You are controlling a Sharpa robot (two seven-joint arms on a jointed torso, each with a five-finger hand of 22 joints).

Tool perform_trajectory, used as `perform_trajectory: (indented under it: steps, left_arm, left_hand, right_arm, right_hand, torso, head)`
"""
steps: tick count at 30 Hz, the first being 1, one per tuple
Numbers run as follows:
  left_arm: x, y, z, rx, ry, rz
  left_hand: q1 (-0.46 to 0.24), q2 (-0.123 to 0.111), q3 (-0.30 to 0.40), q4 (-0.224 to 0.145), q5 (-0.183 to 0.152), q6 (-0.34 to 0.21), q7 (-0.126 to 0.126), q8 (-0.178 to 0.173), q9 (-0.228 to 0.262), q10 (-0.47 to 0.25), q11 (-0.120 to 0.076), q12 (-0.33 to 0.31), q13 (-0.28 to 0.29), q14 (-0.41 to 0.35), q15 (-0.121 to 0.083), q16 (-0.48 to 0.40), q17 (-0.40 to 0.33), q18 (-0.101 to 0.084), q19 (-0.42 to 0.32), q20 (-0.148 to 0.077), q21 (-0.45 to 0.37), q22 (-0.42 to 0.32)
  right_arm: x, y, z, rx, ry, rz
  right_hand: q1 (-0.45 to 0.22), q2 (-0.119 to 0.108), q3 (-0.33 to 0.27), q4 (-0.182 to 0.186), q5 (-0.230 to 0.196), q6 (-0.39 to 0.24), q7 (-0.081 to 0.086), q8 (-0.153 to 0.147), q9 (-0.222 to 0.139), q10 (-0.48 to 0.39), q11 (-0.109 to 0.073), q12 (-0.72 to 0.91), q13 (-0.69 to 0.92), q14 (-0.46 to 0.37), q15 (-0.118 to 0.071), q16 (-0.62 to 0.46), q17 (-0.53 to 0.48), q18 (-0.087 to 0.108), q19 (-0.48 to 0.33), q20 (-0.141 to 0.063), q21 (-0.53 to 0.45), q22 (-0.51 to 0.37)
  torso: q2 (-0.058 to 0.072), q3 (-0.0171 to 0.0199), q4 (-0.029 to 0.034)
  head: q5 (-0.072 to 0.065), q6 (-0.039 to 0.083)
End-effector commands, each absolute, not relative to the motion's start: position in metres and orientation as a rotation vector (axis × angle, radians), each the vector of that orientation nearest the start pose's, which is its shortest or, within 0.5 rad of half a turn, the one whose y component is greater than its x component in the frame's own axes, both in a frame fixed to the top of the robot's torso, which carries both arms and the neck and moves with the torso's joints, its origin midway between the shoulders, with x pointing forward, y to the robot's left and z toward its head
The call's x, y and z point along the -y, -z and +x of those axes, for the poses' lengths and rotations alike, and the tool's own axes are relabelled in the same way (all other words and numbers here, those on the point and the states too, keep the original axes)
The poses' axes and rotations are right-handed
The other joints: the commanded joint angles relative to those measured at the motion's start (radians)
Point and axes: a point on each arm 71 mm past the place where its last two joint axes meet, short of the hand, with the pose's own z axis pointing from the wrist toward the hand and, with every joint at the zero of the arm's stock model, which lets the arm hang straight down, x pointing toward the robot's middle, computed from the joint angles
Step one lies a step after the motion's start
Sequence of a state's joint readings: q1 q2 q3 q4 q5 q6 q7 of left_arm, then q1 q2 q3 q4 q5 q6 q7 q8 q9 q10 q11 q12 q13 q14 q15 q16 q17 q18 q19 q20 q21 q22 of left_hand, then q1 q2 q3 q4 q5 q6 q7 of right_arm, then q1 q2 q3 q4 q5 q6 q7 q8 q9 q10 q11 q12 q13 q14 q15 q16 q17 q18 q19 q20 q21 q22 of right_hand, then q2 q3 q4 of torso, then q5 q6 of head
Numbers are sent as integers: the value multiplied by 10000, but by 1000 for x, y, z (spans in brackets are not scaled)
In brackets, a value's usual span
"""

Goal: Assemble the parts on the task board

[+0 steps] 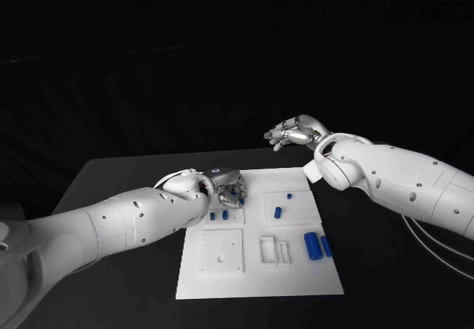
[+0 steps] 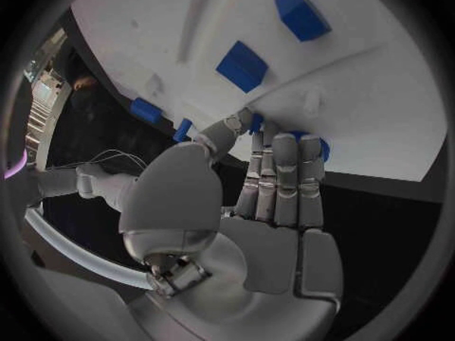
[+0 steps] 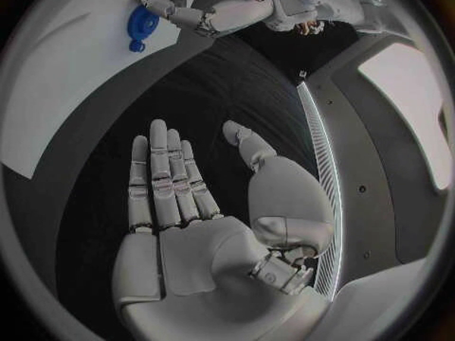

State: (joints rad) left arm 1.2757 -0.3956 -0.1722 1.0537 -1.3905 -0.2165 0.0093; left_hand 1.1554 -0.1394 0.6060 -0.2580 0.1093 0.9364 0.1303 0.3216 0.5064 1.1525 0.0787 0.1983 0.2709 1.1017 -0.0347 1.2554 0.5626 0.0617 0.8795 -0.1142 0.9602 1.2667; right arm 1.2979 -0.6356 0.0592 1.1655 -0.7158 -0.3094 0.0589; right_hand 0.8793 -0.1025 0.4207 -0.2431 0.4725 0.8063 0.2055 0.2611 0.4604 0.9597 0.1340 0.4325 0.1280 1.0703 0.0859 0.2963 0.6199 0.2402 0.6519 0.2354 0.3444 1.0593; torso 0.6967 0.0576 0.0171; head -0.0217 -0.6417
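The white task board (image 1: pixel 259 274) lies in the middle of the black table. Small blue parts lie on it: two (image 1: pixel 218 215) near its left side, two (image 1: pixel 283 205) in the middle, and two cylinders (image 1: pixel 317 245) at its right. My left hand (image 1: pixel 225 184) hangs low over the board's far left part. In the left wrist view its fingers (image 2: pixel 284 174) lie straight and together, their tips on a blue part (image 2: pixel 323 150), with the thumb beside it. I cannot tell whether they grip it. My right hand (image 1: pixel 294 133) is raised beyond the board's far edge, fingers (image 3: pixel 166 178) apart and holding nothing.
Raised white blocks (image 1: pixel 221 250) and slotted frames (image 1: pixel 270 250) stand on the board's near half. Bare black table (image 1: pixel 118 178) runs along both sides of the board. More blue parts (image 2: pixel 243 65) show beside the left hand on the board.
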Motion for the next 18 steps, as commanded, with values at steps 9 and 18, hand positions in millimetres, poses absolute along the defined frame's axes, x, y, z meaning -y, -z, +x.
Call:
perform_trajectory:
  steps: [9,18]
  left_arm:
    - [-88,218,546,-17940,6868,3517]
    - [-89,221,547,-18334,6622,3612]
  left_hand:
    - [-18,211,-12,-44,46,148,-30,16,-45,259,-56,-116,-13,248,-45,265,91,396,190,-213,152,99]
    - [67,398,96,-128,135,357,-101,79,-56,557,-145,-235,-17,548,-137,453,144,426,308,-281,224,149]
  right_arm:
    - [205,121,574,-15373,-10318,5385]
    - [205,121,574,-15374,-10320,5384]
  right_hand:
    - [-51,-8,-27,23,48,-64,-3,61,-11,23,67,64,-23,-4,81,-59,-11,204,-37,66,-57,15]
    - [-48,-8,-26,22,51,-64,-3,62,-12,22,68,66,-29,-5,81,-60,-11,206,-39,67,-57,16]
  torso:
    - [-5,-6,1]
    - [-7,-5,5]
  head:
    - [-37,-32]
    - [-59,-47]
